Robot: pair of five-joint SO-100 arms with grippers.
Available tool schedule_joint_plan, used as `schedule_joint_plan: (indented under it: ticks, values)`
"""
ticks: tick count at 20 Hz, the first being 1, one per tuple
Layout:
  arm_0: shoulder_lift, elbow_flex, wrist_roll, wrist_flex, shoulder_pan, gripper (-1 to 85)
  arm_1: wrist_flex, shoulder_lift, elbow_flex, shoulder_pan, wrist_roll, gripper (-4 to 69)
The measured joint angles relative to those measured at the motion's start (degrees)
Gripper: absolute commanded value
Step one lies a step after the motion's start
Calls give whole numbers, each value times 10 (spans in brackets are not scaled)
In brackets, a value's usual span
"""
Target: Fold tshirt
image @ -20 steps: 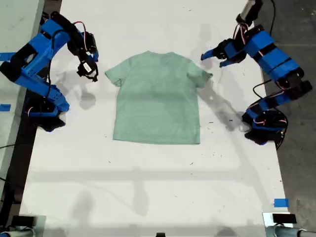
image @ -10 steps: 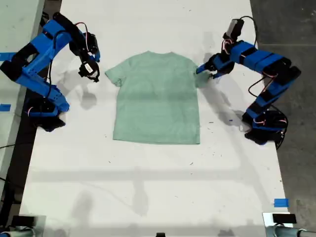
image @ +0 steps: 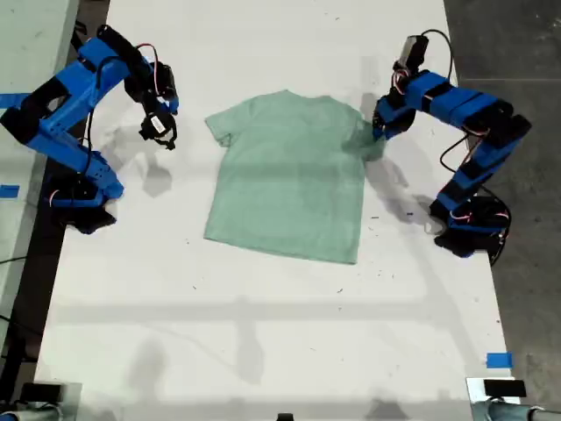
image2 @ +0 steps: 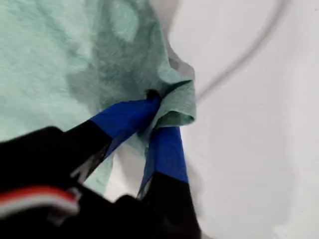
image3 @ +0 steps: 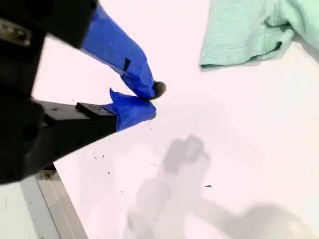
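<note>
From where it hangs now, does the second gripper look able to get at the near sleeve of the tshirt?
Probably yes. My second gripper hangs shut above bare table, apart from the tshirt; nothing lies between it and that sleeve.

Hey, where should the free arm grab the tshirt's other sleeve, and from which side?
Probably the hem of the free sleeve, on the exterior view's left. My second gripper hangs over bare table beside it, so come in from that outer side. The tshirt lies flat, so slide one jaw under the loose edge and pinch. My first gripper already pinches the opposite sleeve.
</note>
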Motion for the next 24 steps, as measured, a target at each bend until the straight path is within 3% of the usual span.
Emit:
schedule_joint_plan:
  ticks: [3,6,11,12,13,16,19,24]
  values:
    - [2,8,0,-1,0,0,64,17,-63,-36,7,-9]
    - [2,13,0,-4,4,0,114,7,-185,-126,60,-9]
    - [2,13,-2,-12,14,0,56,-157,-379,-250,129,-10]
    - [2,13,-2,-12,17,0,43,-200,-408,-258,137,52]
    - [2,13,-2,-12,18,0,26,-243,-425,-265,141,227]
    - [4,13,-5,-12,18,0,-10,-365,-460,-271,142,413]
    - [4,13,-7,-12,24,0,4,-371,-478,-273,142,376]
    - [4,13,-12,-12,31,0,171,-188,-477,-275,117,387]
